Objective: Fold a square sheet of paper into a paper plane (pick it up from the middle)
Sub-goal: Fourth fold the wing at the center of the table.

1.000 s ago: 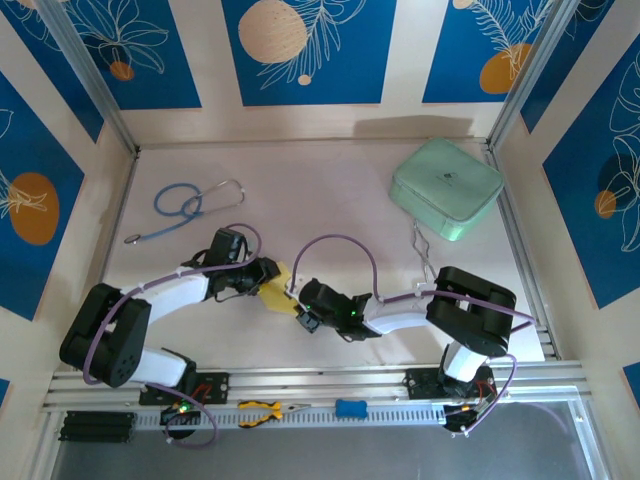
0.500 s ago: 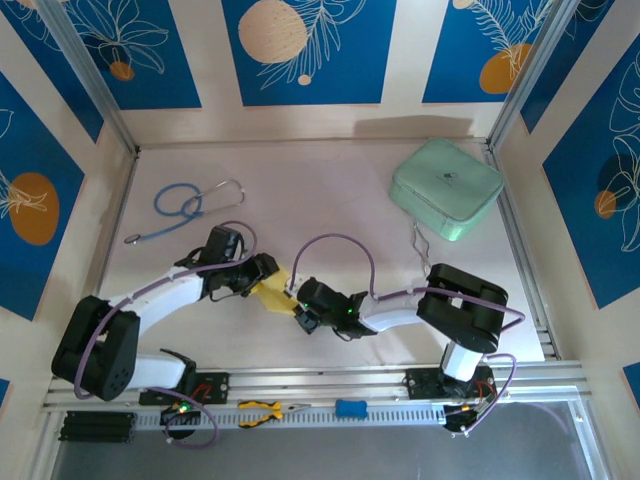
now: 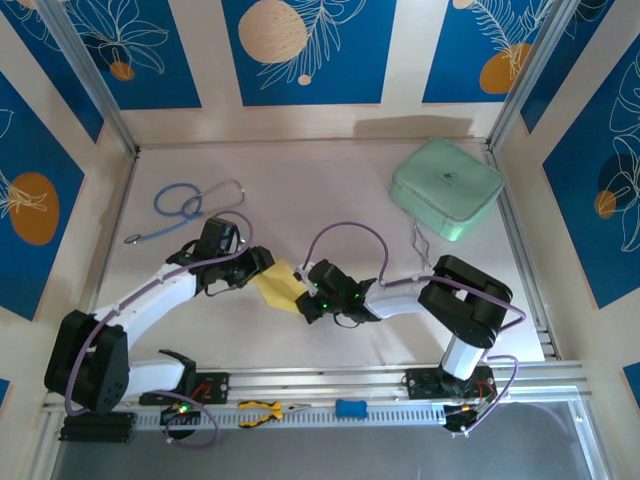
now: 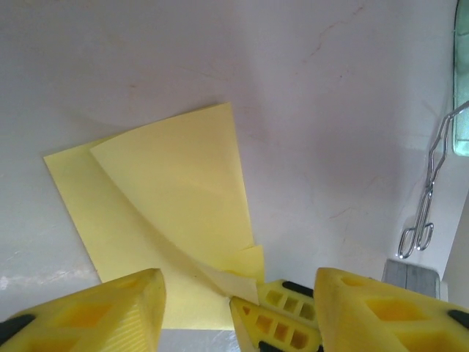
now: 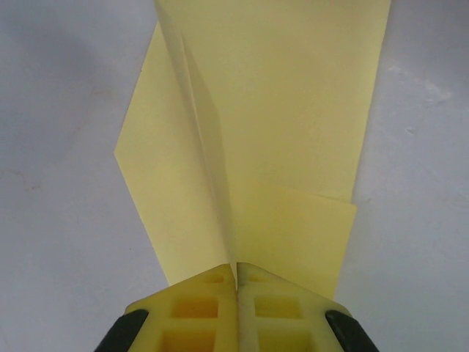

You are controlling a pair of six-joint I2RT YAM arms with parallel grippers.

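Pale-yellow paper (image 5: 293,132), yellow right gripper (image 5: 236,279), mint-green case (image 3: 446,188) (seemingly plain), blue leaf-patterned walls (image 3: 300,50).

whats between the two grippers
The partly folded yellow paper, as the top view shows; the right gripper pinches it, and the left gripper is open.

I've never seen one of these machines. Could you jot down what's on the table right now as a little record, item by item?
paper: pale yellow, partly folded, lying on the table between the two arms
right jaws: shut on the paper's raised crease
left jaws: open, over the paper's edge, holding nothing
case: mint green, far right corner
stethoscope: blue tubing, far left
pliers: yellow handles, on the front rail
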